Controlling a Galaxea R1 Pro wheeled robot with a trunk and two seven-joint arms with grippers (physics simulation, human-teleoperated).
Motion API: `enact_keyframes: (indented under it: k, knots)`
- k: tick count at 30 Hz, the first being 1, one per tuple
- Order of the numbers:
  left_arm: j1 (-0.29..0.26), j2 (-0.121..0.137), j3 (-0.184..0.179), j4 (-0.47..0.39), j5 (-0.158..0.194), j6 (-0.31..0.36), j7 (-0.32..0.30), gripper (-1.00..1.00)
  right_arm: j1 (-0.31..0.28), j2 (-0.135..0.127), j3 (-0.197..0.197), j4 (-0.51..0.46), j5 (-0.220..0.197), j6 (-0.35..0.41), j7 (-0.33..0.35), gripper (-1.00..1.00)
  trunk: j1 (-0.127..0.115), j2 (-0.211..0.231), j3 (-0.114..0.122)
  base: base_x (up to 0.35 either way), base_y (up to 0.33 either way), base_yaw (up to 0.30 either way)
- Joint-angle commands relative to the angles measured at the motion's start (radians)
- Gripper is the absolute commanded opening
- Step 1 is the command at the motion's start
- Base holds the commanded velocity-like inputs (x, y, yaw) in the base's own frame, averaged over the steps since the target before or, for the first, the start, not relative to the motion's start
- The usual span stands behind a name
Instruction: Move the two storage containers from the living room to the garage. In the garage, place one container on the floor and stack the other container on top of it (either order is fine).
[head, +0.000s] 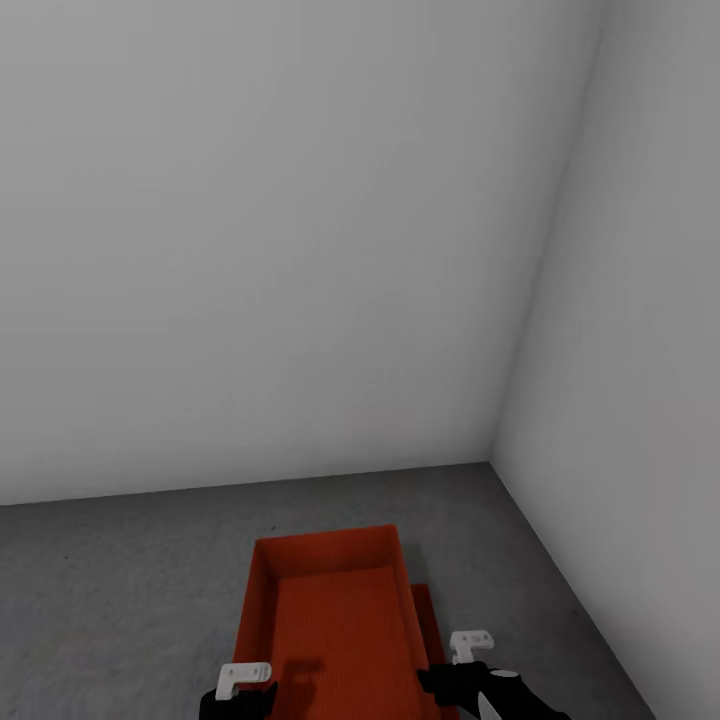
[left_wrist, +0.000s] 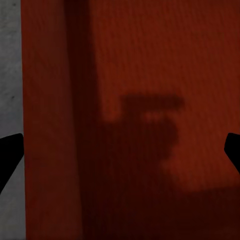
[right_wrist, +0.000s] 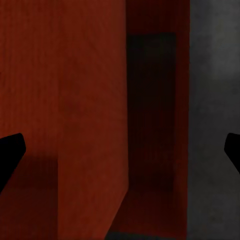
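An orange-red storage container (head: 335, 610) rests on the second storage container (head: 424, 625), of which a strip juts out on the right. Both stand on the garage's dark grey floor (head: 120, 590) near a corner. My left gripper (head: 245, 692) hovers open over the upper bin's near left wall, its dark fingers (left_wrist: 10, 152) wide apart above the ribbed bottom (left_wrist: 150, 75). Over the near right side, my right gripper (head: 452, 680) is open too. Its wrist view looks down on the upper bin's wall (right_wrist: 65, 100) and the lower bin (right_wrist: 155, 110). Neither gripper holds anything.
Plain pale grey walls (head: 280, 250) meet in a corner at the right (head: 495, 455), a short way beyond the bins. Bare concrete stretches to the left and behind them. The side wall (head: 640, 400) runs close along the right.
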Motion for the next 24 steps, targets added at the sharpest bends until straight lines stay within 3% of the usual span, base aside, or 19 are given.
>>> enact_keyframes:
  k: [1, 10, 24]
  knots:
    - [-0.001, 0.001, -0.006, 0.001, 0.010, -0.003, -0.003, 1.00, 0.000, 0.000, 0.003, -0.002, -0.002, 0.006, 0.001, 1.00, 0.000, 0.000, -0.001, 0.000, 0.000, 0.000]
    - [-0.001, -0.001, -0.005, 0.003, 0.008, 0.003, 0.001, 1.00, 0.000, 0.000, 0.003, -0.002, -0.002, 0.006, 0.001, 1.00, 0.000, 0.000, -0.001, 0.000, 0.000, 0.000]
    - [-0.004, -0.004, -0.004, 0.005, 0.006, 0.011, 0.005, 1.00, 0.000, 0.000, 0.003, -0.002, -0.002, 0.006, 0.001, 1.00, -0.054, 0.098, 0.043, 0.000, 0.000, 0.000]
